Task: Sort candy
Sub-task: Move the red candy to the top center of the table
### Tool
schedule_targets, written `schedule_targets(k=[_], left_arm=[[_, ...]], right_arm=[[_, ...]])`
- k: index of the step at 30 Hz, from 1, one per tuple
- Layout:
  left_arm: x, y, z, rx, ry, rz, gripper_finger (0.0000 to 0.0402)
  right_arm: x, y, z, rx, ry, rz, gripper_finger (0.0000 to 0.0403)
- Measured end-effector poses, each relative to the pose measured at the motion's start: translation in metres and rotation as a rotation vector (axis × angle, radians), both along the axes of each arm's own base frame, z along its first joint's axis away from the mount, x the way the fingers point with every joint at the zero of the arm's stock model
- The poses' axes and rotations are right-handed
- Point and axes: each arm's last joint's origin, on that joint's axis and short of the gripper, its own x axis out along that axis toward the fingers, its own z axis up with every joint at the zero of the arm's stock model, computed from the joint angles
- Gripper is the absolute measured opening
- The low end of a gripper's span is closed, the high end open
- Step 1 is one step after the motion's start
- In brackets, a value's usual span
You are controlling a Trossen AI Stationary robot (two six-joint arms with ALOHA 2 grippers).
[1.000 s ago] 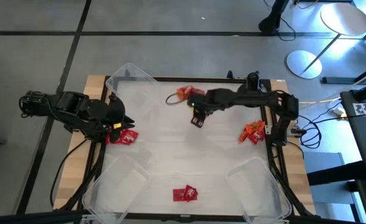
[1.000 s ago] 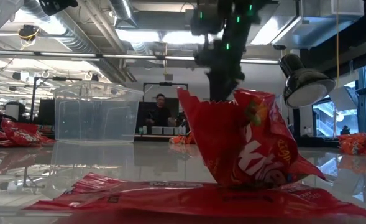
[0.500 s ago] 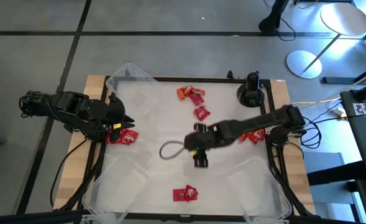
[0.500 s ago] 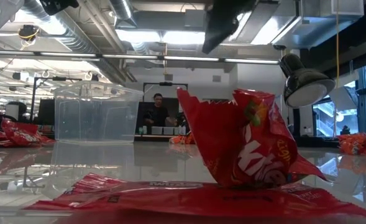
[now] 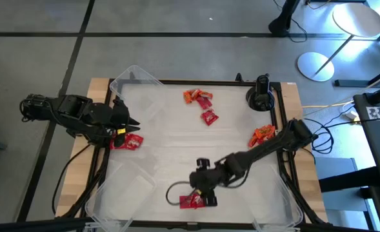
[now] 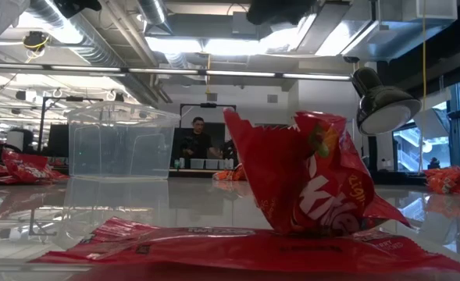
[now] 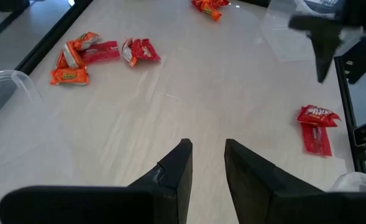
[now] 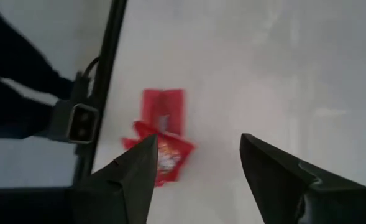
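While the right gripper (image 5: 206, 191), jaws wide and empty, hung over the red packets (image 5: 191, 201) at the worktop's front edge, a square descent seemed best; the left gripper (image 5: 126, 122), nearly closed and empty, waited at the left edge.

Four lots of candy lie apart in my high view. Upper middle: a small cluster (image 5: 197, 96) of orange pieces and a red packet, with one more red packet (image 5: 209, 117) just below it, by itself. Right of centre: an orange heap (image 5: 262, 136) near the frame's right rail. Left: crumpled red packets (image 5: 127, 141) by the left rail. Bottom middle: a flat red bar with a red packet (image 5: 191, 201) lying together, just under my right pincer (image 5: 204, 187), whose fingers stand spread. In the low view that packet (image 6: 308, 183) stands crumpled and upright on the flat bar (image 6: 237, 248), white lettering facing out.
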Motion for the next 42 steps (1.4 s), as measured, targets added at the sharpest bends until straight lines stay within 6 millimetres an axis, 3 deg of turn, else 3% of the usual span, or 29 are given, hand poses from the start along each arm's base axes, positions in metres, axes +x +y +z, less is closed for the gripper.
schedule_targets(k=[7,13,27,31,38,42], left_arm=[[0.000,0.000,0.000,0.006,0.002,-0.005,0.0086],[0.000,0.000,0.000,0.018,0.005,-0.015,0.0086],[-0.002,0.000,-0.002,0.024,0.035,-0.015,0.0086],[-0.002,0.000,-0.002,0.024,0.035,-0.016,0.0086],[-0.002,0.000,-0.002,0.024,0.034,-0.016,0.0086],[-0.002,0.000,-0.002,0.024,0.033,-0.015,0.0086]], right_arm=[[0.003,0.032,-0.039,0.025,0.069,0.024,0.0208],[0.005,0.047,-0.061,-0.015,0.060,0.059,0.0202],[0.014,0.047,-0.102,-0.091,0.122,0.111,0.0199],[0.015,0.045,-0.103,-0.099,0.118,0.074,0.0160],[0.020,0.038,-0.102,-0.076,0.131,0.013,0.0037],[0.026,0.033,-0.088,-0.082,0.132,-0.006,0.0008]])
